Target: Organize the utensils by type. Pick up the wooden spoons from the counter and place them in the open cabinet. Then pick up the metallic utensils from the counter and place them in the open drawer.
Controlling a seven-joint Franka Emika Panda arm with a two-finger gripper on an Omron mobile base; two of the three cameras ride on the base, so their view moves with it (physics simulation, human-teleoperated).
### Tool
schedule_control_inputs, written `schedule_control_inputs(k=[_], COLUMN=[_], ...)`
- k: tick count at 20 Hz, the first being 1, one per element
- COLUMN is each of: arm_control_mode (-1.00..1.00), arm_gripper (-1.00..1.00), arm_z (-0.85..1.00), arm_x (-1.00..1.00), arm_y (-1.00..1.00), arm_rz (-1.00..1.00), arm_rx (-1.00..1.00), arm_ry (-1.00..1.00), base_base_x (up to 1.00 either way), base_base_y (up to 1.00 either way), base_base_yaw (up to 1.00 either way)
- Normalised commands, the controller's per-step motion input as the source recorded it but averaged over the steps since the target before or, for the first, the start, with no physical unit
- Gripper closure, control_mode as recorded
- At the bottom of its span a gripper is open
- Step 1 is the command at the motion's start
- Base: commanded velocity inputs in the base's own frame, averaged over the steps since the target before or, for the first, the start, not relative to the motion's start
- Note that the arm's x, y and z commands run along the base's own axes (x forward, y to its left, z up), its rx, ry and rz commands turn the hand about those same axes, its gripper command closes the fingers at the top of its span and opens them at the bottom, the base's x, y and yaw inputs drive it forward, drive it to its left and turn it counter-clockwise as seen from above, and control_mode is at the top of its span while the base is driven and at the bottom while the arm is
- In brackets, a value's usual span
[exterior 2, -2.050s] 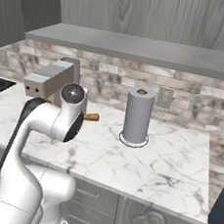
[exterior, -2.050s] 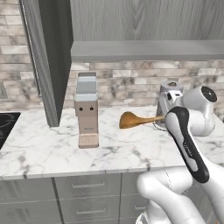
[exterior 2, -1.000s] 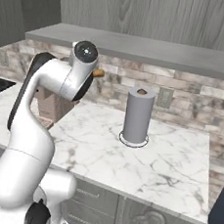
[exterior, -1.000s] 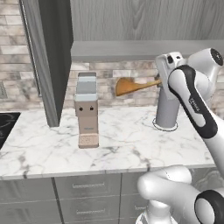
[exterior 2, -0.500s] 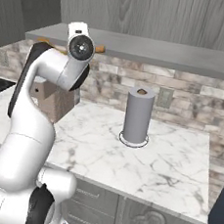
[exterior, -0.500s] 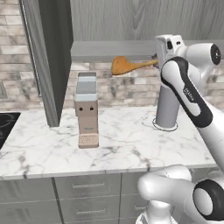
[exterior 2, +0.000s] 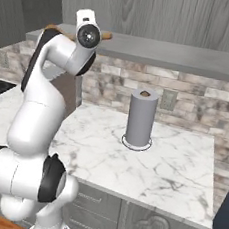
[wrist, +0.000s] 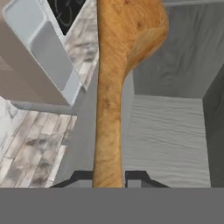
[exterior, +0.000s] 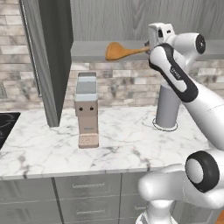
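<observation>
While the arm is raised to cabinet height, the scene reads as follows.
Gripper: gripper (wrist: pixel 109 177) pinches the handle of a wooden spoon (exterior: pixel 124 51), one dark finger on each side of it.
Wooden spoon: held roughly level, bowl pointing left in the left base view, in front of the open cabinet's (wrist: pixel 173 144) lower edge.
Open cabinet: grey wood-grain floor and walls seen in the hand view; what lies deeper inside I cannot tell.
Counter: white marble counter (exterior: pixel 122 148) carries a grey and tan appliance (exterior: pixel 86 109) and an upright grey paper towel roll (exterior 2: pixel 139 118) on its ring base.
Cabinet door: door (exterior: pixel 48 57) stands swung open at the left.
</observation>
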Motion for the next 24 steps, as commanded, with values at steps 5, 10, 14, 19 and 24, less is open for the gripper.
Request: schedule_control_inputs(k=[5,10,14,19,24], arm_control_mode=[-1.0,-1.0,-1.0,-1.0,-1.0], arm_gripper=[1.0,1.0,1.0,1.0,1.0], arm_z=[0.02,-0.13,-0.19,-0.14,-0.08], arm_x=[0.88,0.79,0.71,0.71,0.6], arm_y=[0.0,0.1,0.1,0.22,0.28], arm_rz=[0.07,0.01,0.0,0.0,0.0], arm_rx=[0.07,0.0,0.0,0.0,0.0], arm_ry=[0.2,0.0,0.0,0.0,0.0], base_base_x=[0.0,0.0,0.0,0.0,0.0], base_base_y=[0.0,0.0,0.0,0.0,0.0], base_base_yaw=[0.0,0.0,0.0,0.0,0.0])
